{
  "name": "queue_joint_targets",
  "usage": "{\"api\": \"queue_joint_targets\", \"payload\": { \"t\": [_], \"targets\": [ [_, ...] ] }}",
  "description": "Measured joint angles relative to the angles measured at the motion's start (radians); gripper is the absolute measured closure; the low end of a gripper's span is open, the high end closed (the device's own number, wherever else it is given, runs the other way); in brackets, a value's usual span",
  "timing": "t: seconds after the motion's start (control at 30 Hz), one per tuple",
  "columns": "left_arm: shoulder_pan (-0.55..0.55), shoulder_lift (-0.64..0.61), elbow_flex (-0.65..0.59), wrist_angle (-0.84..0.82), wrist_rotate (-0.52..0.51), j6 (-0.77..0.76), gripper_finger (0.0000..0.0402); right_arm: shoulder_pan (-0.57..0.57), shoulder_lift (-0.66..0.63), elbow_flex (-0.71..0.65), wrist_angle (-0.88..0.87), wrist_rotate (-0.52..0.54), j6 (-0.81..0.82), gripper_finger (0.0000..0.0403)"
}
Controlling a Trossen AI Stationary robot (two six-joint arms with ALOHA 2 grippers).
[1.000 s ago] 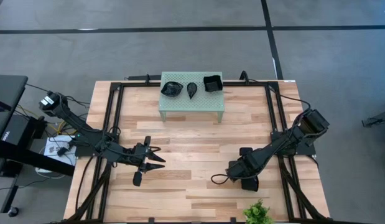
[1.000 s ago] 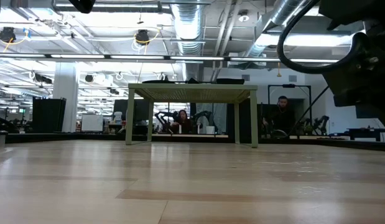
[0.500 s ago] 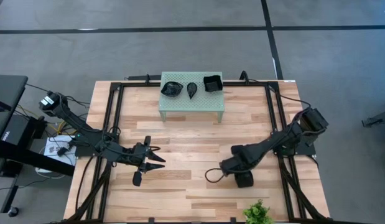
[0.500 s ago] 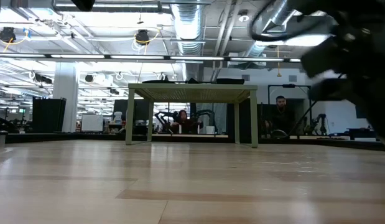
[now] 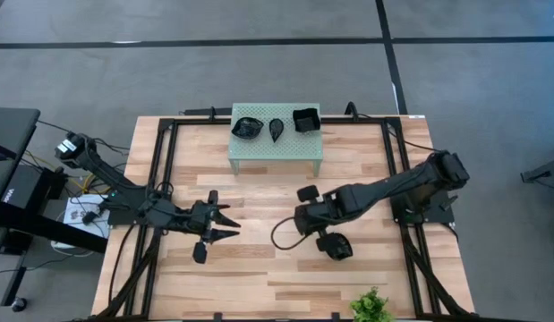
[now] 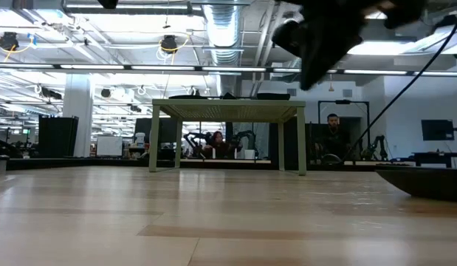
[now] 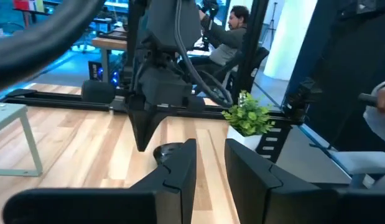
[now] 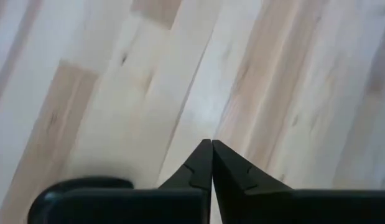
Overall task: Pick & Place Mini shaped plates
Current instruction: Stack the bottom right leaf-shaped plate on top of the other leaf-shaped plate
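Three mini shaped plates [image 5: 275, 125] rest on the pale green stand [image 5: 277, 154] at the far side of the table [image 5: 259, 268]. A fourth plate [image 5: 337, 247] lies on the table just beside the right gripper [image 5: 300, 218], whose fingers [image 8: 201, 165] are pressed together, empty. The left gripper [image 5: 230, 224] hovers left of centre, fingers [image 7: 180, 168] apart, holding nothing

Overhead looking down, low level across table [image 6: 213, 222], wrists close, sharing tabletop.
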Motion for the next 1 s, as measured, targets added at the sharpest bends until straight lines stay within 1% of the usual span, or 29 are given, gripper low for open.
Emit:
{"api": "queue_joint_targets", "payload": {
  "t": [0.13,0.27,0.37,0.43,0.5,0.57,0.63,0.73,0.8,0.87,0.9,1.0],
  "targets": [
    [0.009,0.006,0.000,0.003,0.003,0.000,0.0316,-0.004,0.000,0.022,-0.049,-0.002,0.035,0.0393],
    [0.009,0.054,0.000,0.010,0.054,0.000,0.0316,0.044,0.000,0.023,-0.169,-0.005,0.184,0.0378],
    [0.017,0.111,0.000,0.073,0.055,0.025,0.0316,0.095,0.000,0.023,-0.258,-0.004,0.283,0.0364],
    [0.039,0.165,0.001,0.154,0.071,0.071,0.0316,0.125,-0.001,0.023,-0.326,0.035,0.330,0.0358],
    [0.078,0.227,0.010,0.197,0.142,0.083,0.0316,0.151,-0.022,0.023,-0.412,0.101,0.380,0.0356],
    [0.127,0.300,0.053,0.204,0.242,0.062,0.0316,0.161,-0.061,0.029,-0.493,0.159,0.435,0.0357],
    [0.169,0.376,0.111,0.209,0.309,0.048,0.0316,0.164,-0.115,0.030,-0.535,0.177,0.487,0.0360],
    [0.224,0.496,0.207,0.203,0.412,0.096,0.0316,0.178,-0.239,0.001,-0.503,0.179,0.539,0.0369],
    [0.256,0.570,0.278,0.203,0.512,0.125,0.0316,0.191,-0.337,-0.069,-0.408,0.176,0.596,0.0376],
    [0.283,0.634,0.340,0.194,0.603,0.138,0.0316,0.208,-0.441,-0.183,-0.290,0.153,0.676,0.0385],
    [0.293,0.658,0.364,0.180,0.628,0.139,0.0316,0.224,-0.487,-0.248,-0.239,0.137,0.714,0.0390],
    [0.309,0.698,0.384,0.163,0.638,0.140,0.0316,0.283,-0.588,-0.456,-0.084,0.119,0.854,0.0400]
  ]
}}
